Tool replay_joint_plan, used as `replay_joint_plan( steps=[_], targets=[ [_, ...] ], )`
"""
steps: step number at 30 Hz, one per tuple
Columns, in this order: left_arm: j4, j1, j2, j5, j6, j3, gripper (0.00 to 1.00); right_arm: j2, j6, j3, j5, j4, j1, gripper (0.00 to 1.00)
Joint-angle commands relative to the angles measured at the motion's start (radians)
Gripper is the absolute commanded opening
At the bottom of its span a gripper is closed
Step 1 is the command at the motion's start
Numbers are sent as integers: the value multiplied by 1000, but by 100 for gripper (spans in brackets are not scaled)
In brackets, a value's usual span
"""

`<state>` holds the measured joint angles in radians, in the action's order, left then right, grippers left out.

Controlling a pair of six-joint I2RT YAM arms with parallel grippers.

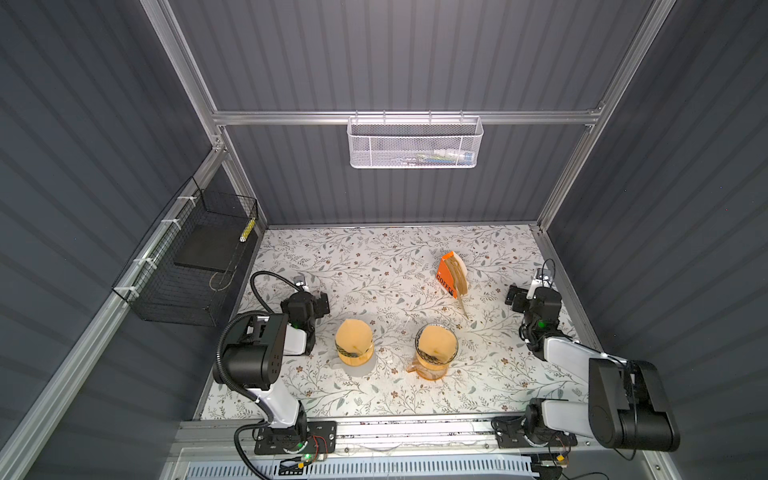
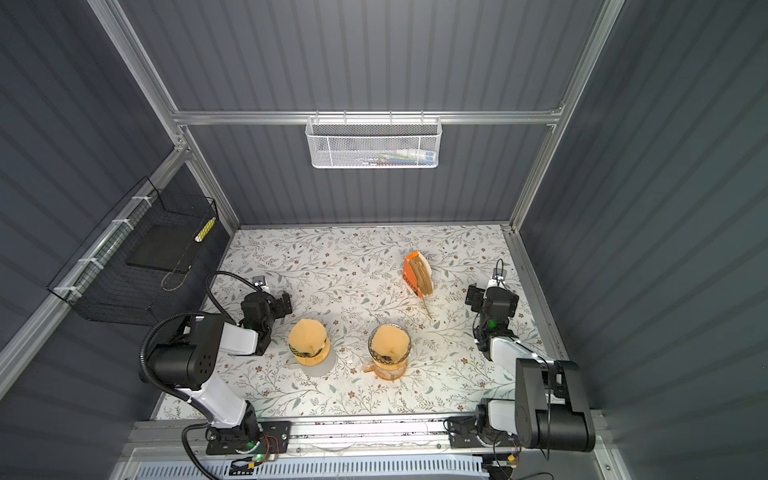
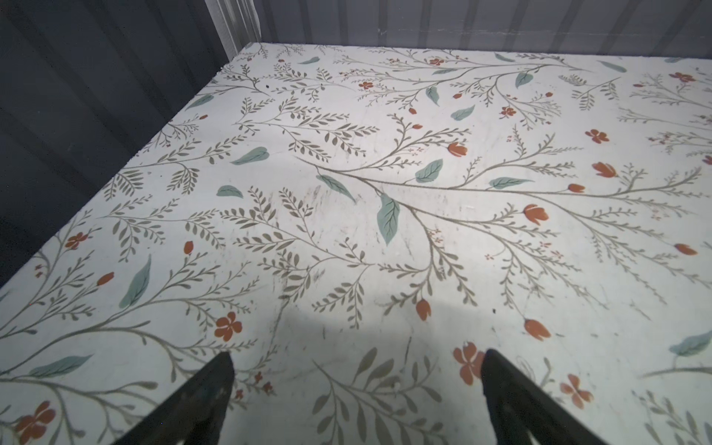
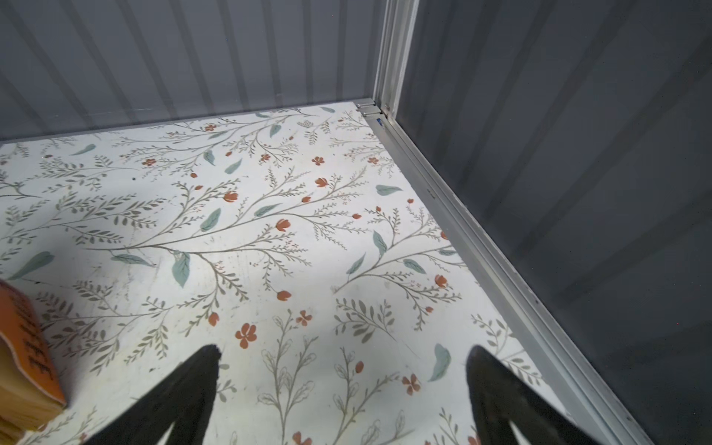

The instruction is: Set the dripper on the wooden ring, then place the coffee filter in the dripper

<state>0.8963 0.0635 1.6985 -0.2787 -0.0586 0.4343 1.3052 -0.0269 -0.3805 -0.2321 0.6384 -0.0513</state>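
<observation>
In both top views, coffee filter (image 1: 436, 341) seated in dripper (image 1: 431, 358) mid-table, second lined dripper (image 1: 353, 353) just beside; orange filter pack (image 1: 448, 274) behind, possibly one loose sheet (image 1: 463, 309) at its foot. Left wrist: left gripper (image 3: 356, 362) spread wide above table (image 3: 385, 231). Right wrist: right gripper (image 4: 343, 354) likewise wide, empty.

The floral-covered table (image 1: 374, 399) carries a pale-based dripper (image 1: 354, 343) and an amber-based dripper (image 1: 434, 347), side by side near its middle. An orange filter pack (image 1: 446, 276) stands toward the back right corner.
</observation>
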Motion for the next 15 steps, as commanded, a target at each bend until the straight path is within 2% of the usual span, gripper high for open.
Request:
replay_joint_plan(
  steps=[1, 3, 6, 8, 10, 12, 14, 15],
  targets=[
    [64, -4, 9, 12, 22, 4, 100, -5, -25, -9, 57, 41, 8, 99],
    [59, -4, 10, 14, 22, 7, 100, 18, -55, 7, 89, 116, 7, 99],
    [57, -4, 10, 15, 22, 7, 100, 133, -32, 25, 114, 277, 18, 99],
    [56, -4, 12, 14, 22, 9, 100, 118, -46, 40, 112, 258, 12, 99],
    [55, -5, 12, 13, 22, 11, 100, 172, -33, 74, 124, 407, 11, 99],
    [53, -4, 12, 13, 22, 12, 100, 136, -42, 45, 134, 283, 7, 99],
    [55, -4, 12, 12, 23, 12, 100, 164, -37, 66, 132, 373, 7, 99],
    [54, -4, 12, 13, 26, 12, 100, 158, -38, 65, 131, 364, 7, 99]
  ],
)
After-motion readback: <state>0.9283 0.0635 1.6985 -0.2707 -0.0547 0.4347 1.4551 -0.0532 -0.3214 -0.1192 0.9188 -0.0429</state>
